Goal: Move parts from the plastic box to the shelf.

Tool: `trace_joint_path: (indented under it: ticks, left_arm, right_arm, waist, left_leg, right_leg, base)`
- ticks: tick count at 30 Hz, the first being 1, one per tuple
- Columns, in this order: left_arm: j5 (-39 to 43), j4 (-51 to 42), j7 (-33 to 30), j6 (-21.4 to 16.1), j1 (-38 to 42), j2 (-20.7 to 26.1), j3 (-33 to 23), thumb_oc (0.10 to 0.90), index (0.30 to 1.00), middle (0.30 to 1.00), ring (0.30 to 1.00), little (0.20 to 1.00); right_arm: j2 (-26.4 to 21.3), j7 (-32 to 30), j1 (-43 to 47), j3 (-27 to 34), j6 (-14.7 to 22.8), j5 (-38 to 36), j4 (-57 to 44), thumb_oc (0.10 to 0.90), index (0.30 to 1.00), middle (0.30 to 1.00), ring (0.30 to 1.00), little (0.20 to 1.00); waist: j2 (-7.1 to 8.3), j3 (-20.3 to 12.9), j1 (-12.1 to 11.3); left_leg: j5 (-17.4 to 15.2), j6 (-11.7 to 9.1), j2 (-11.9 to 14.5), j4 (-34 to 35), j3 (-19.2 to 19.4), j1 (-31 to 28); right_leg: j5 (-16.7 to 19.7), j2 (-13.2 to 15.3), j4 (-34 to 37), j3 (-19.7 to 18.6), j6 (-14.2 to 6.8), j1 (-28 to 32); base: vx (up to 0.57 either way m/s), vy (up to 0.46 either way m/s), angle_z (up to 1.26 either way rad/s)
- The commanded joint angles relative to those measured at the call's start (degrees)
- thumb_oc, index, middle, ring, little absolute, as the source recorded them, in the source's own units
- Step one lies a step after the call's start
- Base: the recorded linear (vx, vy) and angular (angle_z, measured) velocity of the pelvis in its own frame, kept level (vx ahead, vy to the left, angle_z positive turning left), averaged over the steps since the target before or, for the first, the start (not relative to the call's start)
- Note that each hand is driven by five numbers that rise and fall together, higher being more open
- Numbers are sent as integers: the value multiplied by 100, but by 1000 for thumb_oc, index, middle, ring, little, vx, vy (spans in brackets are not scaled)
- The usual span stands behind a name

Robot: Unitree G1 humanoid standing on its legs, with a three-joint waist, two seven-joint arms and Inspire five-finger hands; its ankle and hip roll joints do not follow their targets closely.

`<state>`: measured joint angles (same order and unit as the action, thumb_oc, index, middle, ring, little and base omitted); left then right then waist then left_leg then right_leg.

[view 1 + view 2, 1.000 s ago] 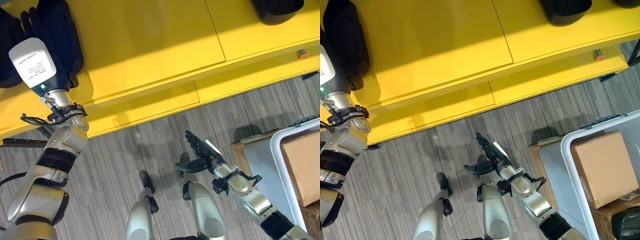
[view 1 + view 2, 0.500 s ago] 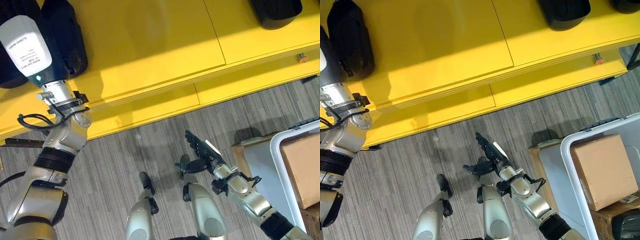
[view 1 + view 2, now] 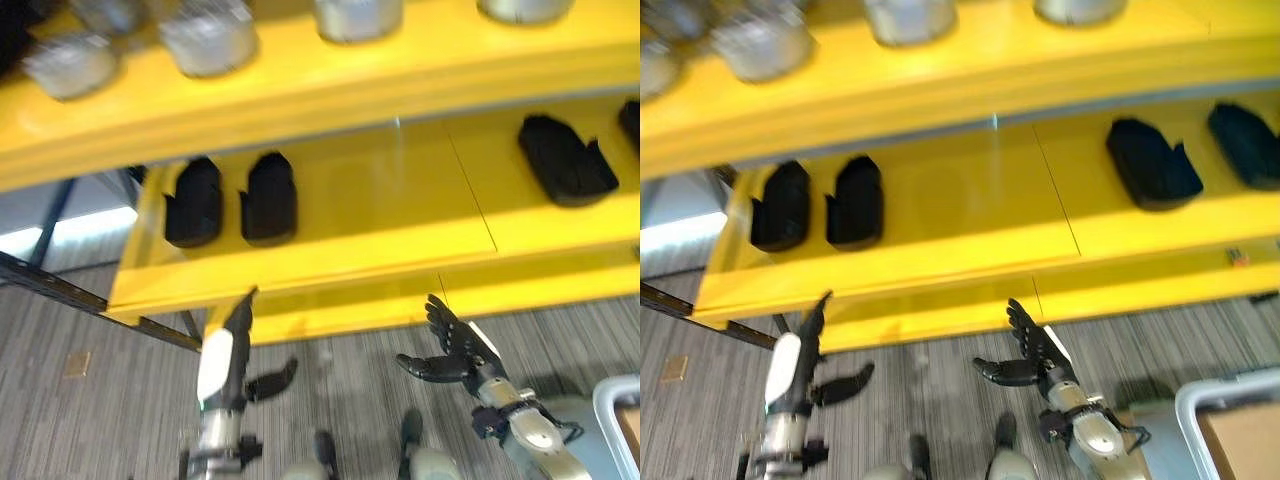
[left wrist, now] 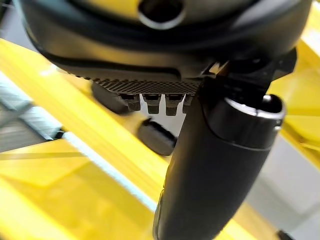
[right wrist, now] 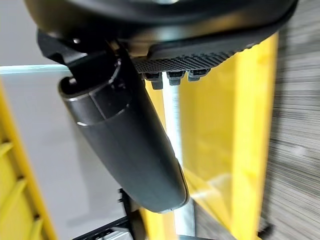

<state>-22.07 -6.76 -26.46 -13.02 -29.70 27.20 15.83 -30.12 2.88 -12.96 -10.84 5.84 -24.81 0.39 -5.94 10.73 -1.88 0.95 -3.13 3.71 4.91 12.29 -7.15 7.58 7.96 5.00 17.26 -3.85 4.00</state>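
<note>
Left eye view: yellow shelf (image 3: 330,215), grey striped floor (image 3: 90,330).

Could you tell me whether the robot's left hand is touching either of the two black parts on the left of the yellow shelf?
Apart. In the left eye view, the left hand hangs open over the floor, below the shelf edge, while both black parts lie on it.

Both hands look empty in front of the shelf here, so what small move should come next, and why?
Probably turn toward the plastic box at the right edge. The left hand and right hand are open, holding nothing, and black parts already lie on the yellow shelf.
</note>
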Motion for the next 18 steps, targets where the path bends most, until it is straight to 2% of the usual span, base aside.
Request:
trace_joint_path:
  ticks: [1, 7, 9, 18]
  left_arm:
    - [384, 286, 226, -1090, 2108, 757, -428, 900, 1000, 1000, 1000, 1000]
    - [458, 307, 254, -932, 2076, 736, -547, 900, 1000, 1000, 1000, 1000]
    - [510, 329, 366, -904, 2095, 693, -649, 900, 1000, 1000, 1000, 1000]
    - [608, 358, 635, -920, 2019, 638, -737, 900, 1000, 1000, 1000, 1000]
  right_arm:
    - [268, 165, 1353, -649, 941, -43, -154, 900, 1000, 1000, 1000, 1000]
    - [551, 78, 1615, -802, 807, 89, 51, 900, 1000, 1000, 1000, 1000]
    - [610, 73, 1582, -809, 758, 267, -27, 900, 1000, 1000, 1000, 1000]
    - [598, -164, 1456, -634, 714, 247, -133, 900, 1000, 1000, 1000, 1000]
  waist:
    - [511, -115, 11]
    - [582, -408, -220]
    - [619, -465, -217]
    - [687, -503, -115]
  left_leg:
    - [224, -214, 178, 9, -68, 365]
    - [36, -158, 193, 9, -125, 187]
    - [-15, -124, 183, 9, -107, 162]
    - [-107, -50, 133, 9, -25, 76]
  right_leg:
    - [-473, -19, 0, 153, -351, 258]
    - [-471, 39, 0, 314, -456, 386]
    - [-453, 68, 0, 294, -491, 388]
    - [-425, 95, 0, 140, -541, 369]
  base:
    - [23, 69, 90]
    - [27, 51, 28]
    - [40, 55, 1]
    - [5, 18, -2]
